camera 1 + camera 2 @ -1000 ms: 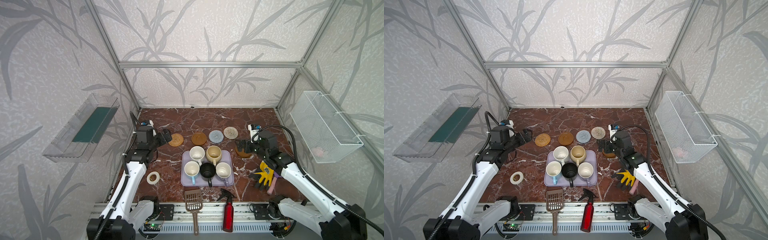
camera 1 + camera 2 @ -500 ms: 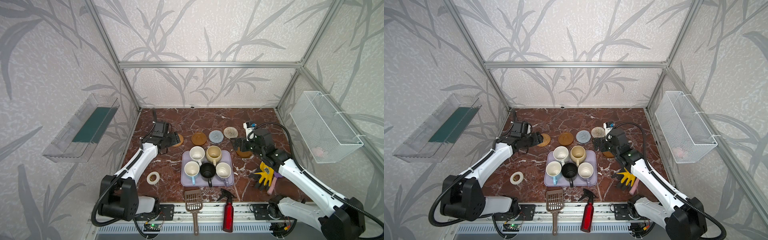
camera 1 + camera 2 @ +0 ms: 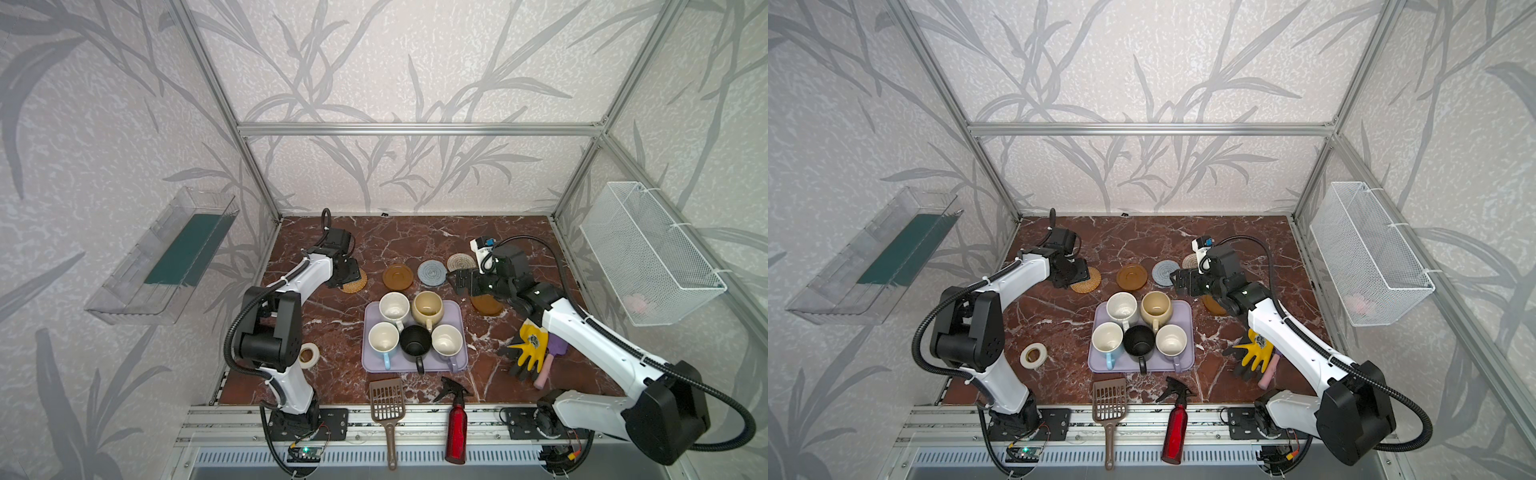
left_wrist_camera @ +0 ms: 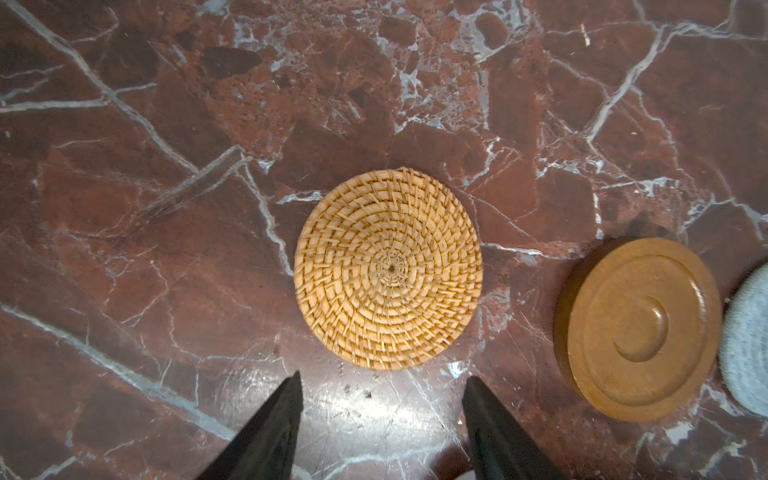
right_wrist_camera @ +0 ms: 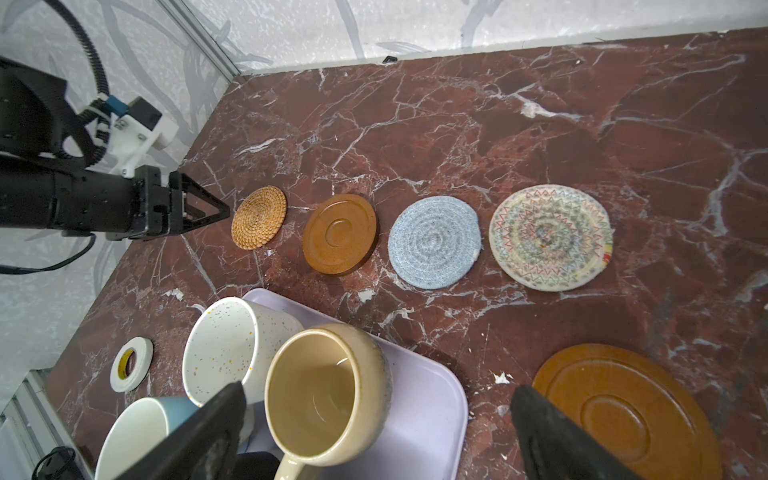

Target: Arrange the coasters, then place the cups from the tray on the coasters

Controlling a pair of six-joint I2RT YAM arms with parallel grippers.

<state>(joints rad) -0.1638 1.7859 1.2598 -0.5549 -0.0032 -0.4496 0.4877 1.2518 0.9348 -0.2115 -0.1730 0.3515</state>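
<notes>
Five cups (image 3: pixel 394 305) stand on tray (image 3: pixel 456 312). Four coasters lie in a row behind the tray, rattan coaster (image 4: pixel 388 268) leftmost. Amber coaster (image 3: pixel 486 305) lies just right of tray. Left jaws open, empty, just short of rattan coaster. Right jaws wide open, empty, near tray's back-right corner.

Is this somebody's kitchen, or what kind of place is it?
Probably not a kitchen: it looks like a robot test booth. A white left arm and right arm sit on a metal rail, metal framing holds leaf-patterned wall panels, and mugs stand on a lavender tray.
</notes>
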